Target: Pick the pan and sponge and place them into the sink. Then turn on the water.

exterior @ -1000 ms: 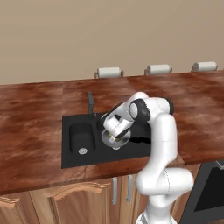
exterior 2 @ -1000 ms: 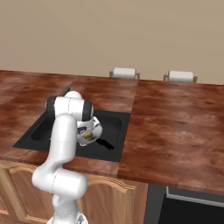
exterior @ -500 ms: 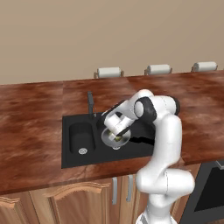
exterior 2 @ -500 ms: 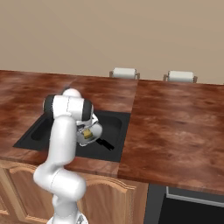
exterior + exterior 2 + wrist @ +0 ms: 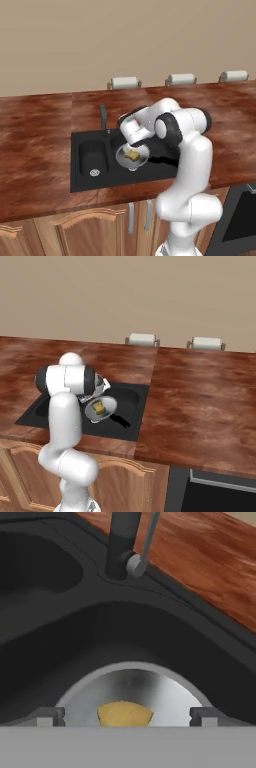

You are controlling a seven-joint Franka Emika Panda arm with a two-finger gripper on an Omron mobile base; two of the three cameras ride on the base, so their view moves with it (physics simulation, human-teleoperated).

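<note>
Sponge (image 5: 132, 155) inside pan (image 5: 131, 156), larger sink (image 5: 80, 176) basin; gripper (image 5: 123, 716) spread above

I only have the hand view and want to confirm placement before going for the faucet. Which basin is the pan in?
Observer: The pan is in the larger basin of the sink, right of the small one.
Operator: Where does its handle point?
Observer: The black handle runs to the robot's right, away from the faucet.
Operator: My view cuts the sponge off. Is it fully in?
Observer: Yes, the sponge lies wholly inside the pan.
</note>
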